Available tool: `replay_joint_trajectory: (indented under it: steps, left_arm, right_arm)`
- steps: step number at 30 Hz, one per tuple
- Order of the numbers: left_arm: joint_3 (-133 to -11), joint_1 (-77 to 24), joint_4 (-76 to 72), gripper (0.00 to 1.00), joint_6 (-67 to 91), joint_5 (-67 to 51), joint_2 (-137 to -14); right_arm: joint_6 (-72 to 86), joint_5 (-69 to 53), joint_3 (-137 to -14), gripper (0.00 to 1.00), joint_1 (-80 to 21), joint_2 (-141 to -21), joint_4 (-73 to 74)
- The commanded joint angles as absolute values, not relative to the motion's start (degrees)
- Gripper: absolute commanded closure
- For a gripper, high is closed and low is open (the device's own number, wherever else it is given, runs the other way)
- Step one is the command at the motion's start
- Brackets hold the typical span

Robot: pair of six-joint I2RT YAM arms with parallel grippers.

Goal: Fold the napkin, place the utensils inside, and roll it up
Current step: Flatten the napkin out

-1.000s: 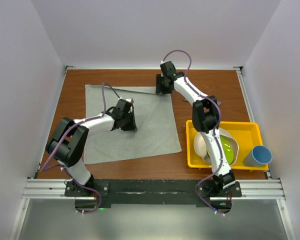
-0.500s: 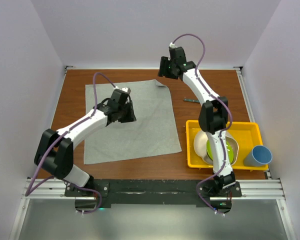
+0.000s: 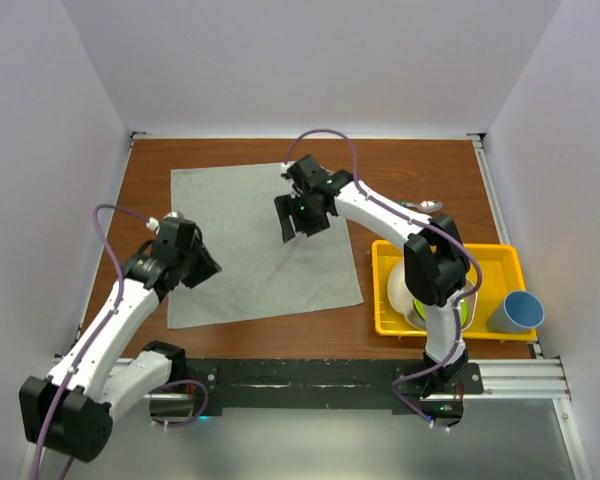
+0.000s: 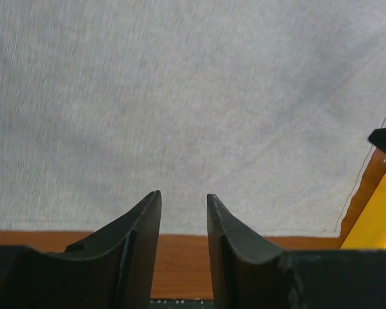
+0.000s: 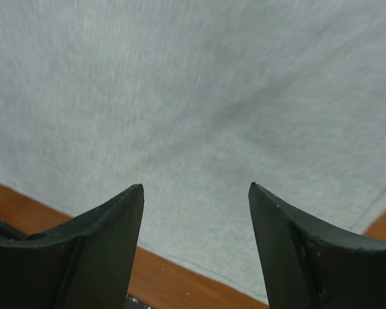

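Note:
The napkin [image 3: 245, 250] lies spread flat on the wooden table, a light grey square with no fold. My left gripper [image 3: 206, 268] hovers open at its left edge, nothing between the fingers; the left wrist view shows the left gripper [image 4: 183, 193] with a narrow gap over the napkin [image 4: 193, 96]. My right gripper [image 3: 300, 226] hangs open above the cloth's upper right part, empty. In the right wrist view the right gripper [image 5: 196, 185] stands wide over the napkin [image 5: 199, 84]. A silver spoon [image 3: 427, 206] lies right of the napkin, partly hidden by the right arm.
A yellow tray [image 3: 380, 325] at the front right holds a white bowl [image 3: 400, 290] and a green item. A blue cup [image 3: 517, 312] stands in the tray's right end. The tray's corner [image 4: 379, 222] shows in the left wrist view.
The right gripper has left the napkin's far right corner and come up over the cloth. The left arm has pulled back from the middle to the left edge. Both jaws have widened.

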State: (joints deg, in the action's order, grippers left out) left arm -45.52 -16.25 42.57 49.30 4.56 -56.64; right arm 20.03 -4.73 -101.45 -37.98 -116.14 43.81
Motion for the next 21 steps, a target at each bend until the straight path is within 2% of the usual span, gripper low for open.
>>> replay_joint_trajectory:
  steps: [1,6,8,10,13,15,17,21]
  left_arm:
    - [-40.44,-16.26,47.11,0.60,54.14,0.46,-50.03]
    - [-40.51,-16.26,47.72,0.59,53.97,-4.04,-46.06]
    - [-41.83,-16.26,49.56,0.55,53.88,-4.66,-45.53]
    - [-42.45,-16.26,50.36,0.45,53.61,-5.44,-44.65]
    - [-43.06,-16.26,49.66,0.38,53.96,-6.94,-43.95]
    - [-43.68,-16.26,49.57,0.37,54.31,-7.56,-44.03]
    - [-44.91,-16.26,49.57,0.37,54.32,-8.35,-44.30]
    - [-47.46,-16.26,51.06,0.37,52.92,-8.00,-45.52]
  right_arm:
    - [23.81,-5.89,-95.98,0.32,-34.99,-113.37,34.29]
    - [23.03,-5.01,-102.37,0.33,-32.88,-120.05,29.62]
    - [23.90,-5.80,-103.97,0.35,-31.12,-123.29,26.83]
    - [24.52,-7.55,-108.09,0.37,-29.02,-125.93,26.46]
    - [24.87,-8.96,-113.37,0.49,-26.56,-131.21,26.02]
    - [24.96,-9.75,-115.56,0.64,-25.58,-133.84,24.62]
    - [24.44,-10.11,-116.63,0.72,-24.87,-135.17,22.95]
    - [23.12,-9.14,-120.40,0.71,-24.17,-138.95,21.98]
